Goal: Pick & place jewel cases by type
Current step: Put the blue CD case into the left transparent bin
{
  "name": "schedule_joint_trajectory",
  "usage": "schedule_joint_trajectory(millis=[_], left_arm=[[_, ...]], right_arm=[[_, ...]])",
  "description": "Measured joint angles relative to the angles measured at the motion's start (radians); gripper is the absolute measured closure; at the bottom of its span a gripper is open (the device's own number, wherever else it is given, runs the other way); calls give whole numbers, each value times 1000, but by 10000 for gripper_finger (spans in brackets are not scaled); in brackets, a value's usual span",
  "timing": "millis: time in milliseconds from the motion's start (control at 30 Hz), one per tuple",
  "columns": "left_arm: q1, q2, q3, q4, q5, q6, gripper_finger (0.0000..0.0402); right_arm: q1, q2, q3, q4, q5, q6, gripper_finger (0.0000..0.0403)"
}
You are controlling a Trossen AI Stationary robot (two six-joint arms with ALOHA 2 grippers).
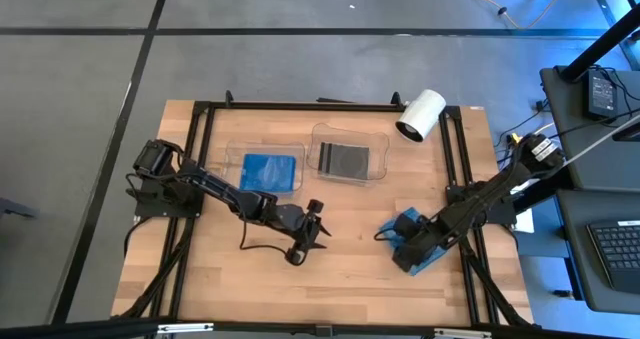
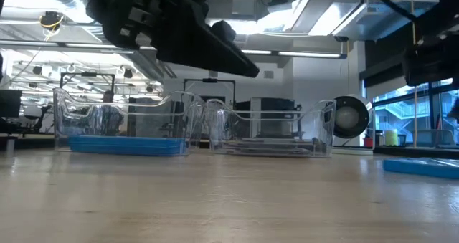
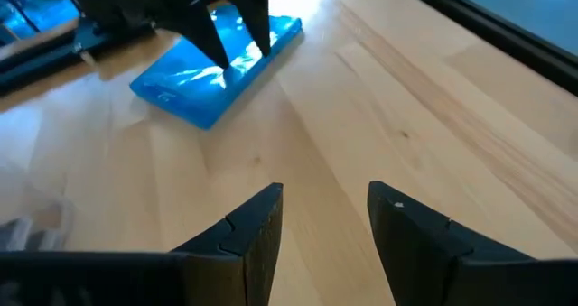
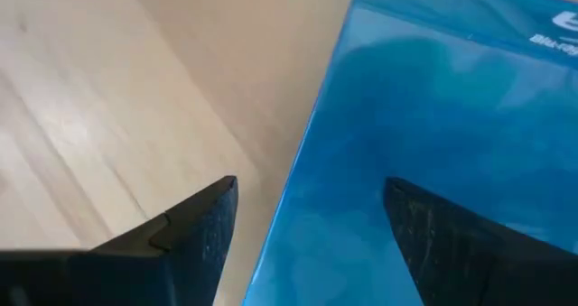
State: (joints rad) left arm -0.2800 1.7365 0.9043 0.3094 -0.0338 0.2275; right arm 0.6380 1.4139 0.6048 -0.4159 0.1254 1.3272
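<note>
**Meanwhile, right gripper straddles the edge of a loose blue case**

Meanwhile, taking the clear tray holding dark cases [image 1: 348, 157] as the landmark: it sits at the far middle of the table [image 1: 350, 269], with grey jewel cases [image 1: 346, 160] lying flat inside. Just beside it, toward the left arm's side, a second clear tray [image 1: 266, 169] holds blue jewel cases [image 1: 271, 171], also flat. A white cylindrical device [image 1: 420, 115] lies beside the landmark on the other side, at the table's far edge.

Nearer the front and off toward the right arm, a loose blue jewel case [image 1: 420, 241] lies on the wood. The right gripper [image 4: 312, 229] is down at it, fingers wide apart, one over bare wood and the other over the blue cover; nothing is clamped.

In front of the landmark, the left gripper [image 3: 325, 225] hangs above bare wood, fingers apart and holding nothing.
</note>
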Motion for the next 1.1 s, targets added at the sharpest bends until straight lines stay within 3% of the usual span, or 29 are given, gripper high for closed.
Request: schedule_joint_trajectory(millis=[167, 300, 600, 900, 1100], left_arm=[[0, 0, 0, -28, 0, -33, 243], [-9, 0, 0, -43, 0, -50, 244], [-47, 31, 0, -53, -9, -53, 242], [-100, 81, -16, -124, -179, 8, 240], [-119, 110, -15, -110, -173, -50, 244]], right_arm=[[-16, 11, 1, 131, 72, -132, 119], [-55, 91, 4, 234, 81, -209, 119], [-130, 283, 8, 676, 58, -493, 119], [-186, 427, 154, 697, 13, -706, 119], [-198, 475, 250, 675, -18, -827, 119]])
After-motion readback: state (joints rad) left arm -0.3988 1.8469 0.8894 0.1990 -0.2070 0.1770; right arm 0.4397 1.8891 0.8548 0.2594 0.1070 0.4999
